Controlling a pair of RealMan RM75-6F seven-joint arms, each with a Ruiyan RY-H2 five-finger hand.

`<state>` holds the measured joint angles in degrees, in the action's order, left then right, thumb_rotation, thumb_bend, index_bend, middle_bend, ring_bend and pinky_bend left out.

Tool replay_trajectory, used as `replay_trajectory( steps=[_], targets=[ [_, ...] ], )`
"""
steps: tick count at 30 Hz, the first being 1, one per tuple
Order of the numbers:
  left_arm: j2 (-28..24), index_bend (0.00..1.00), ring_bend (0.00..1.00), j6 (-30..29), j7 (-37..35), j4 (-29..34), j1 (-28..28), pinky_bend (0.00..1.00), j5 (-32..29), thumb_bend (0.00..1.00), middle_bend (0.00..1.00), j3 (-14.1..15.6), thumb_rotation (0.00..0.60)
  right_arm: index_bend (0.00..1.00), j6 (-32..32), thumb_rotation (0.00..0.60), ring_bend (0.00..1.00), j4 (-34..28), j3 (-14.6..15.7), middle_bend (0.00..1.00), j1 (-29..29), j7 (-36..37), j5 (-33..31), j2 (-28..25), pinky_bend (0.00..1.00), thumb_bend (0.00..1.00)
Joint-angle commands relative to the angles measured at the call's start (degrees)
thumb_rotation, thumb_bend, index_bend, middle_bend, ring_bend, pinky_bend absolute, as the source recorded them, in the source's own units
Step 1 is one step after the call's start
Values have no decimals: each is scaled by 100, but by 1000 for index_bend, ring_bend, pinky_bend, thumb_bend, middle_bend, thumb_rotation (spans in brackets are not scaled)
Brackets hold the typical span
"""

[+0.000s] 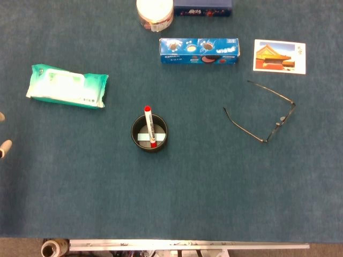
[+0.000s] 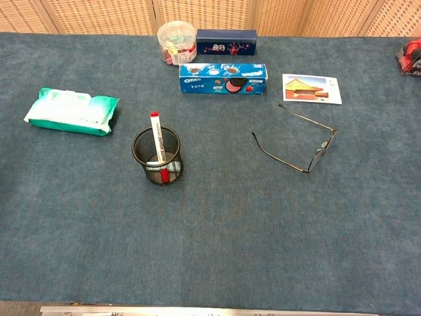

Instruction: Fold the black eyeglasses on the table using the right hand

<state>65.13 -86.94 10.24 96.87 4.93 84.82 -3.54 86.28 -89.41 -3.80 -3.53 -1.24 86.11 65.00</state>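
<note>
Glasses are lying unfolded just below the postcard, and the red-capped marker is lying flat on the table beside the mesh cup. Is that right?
Not quite. The marker stands inside the mesh cup, not flat beside it; the chest view shows this clearly. The glasses do lie unfolded just below the postcard.

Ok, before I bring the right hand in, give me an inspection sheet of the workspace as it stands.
Surface: table covered in dark teal cloth.
Job's things: black eyeglasses lie unfolded, both temples spread, right of centre, below the postcard.
Clutter: wet wipes pack at left; mesh pen cup holding a red-capped marker; Oreo box; clear jar; dark blue box; red object at the far right edge, cut off.
Hands: left hand only fingertips at the head view's left edge, state unclear; right hand not in view.
Cables: nothing seen.
Surroundings: wicker-pattern screen behind the table.
</note>
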Motion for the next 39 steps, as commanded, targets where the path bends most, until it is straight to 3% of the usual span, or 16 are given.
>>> replay_trajectory(
  steps=[1,20,28,36,39],
  targets=[
    [-2,452,312,-49,78,72,-39,515,-6,38,384,20,600,407,-64,600,307,116,13,470,-25,108,4,46,427,413],
    [64,453,312,27,6,-78,-109,515,-149,38,384,75,600,407,-499,600,307,136,-35,470,-432,235,207,-23,427,431],
    [75,453,312,89,-233,-290,-112,515,-170,38,384,83,600,407,-1008,600,307,-130,-55,464,-829,117,303,-159,427,602],
    [70,454,312,128,-353,-405,-117,515,-190,38,384,89,600,407,-1718,600,308,-331,-63,441,-1312,44,298,-279,427,931],
    [81,454,312,145,-389,-438,-119,515,-210,38,384,87,600,407,-2022,600,299,-405,-88,430,-1529,42,271,-347,426,999]
  ],
)
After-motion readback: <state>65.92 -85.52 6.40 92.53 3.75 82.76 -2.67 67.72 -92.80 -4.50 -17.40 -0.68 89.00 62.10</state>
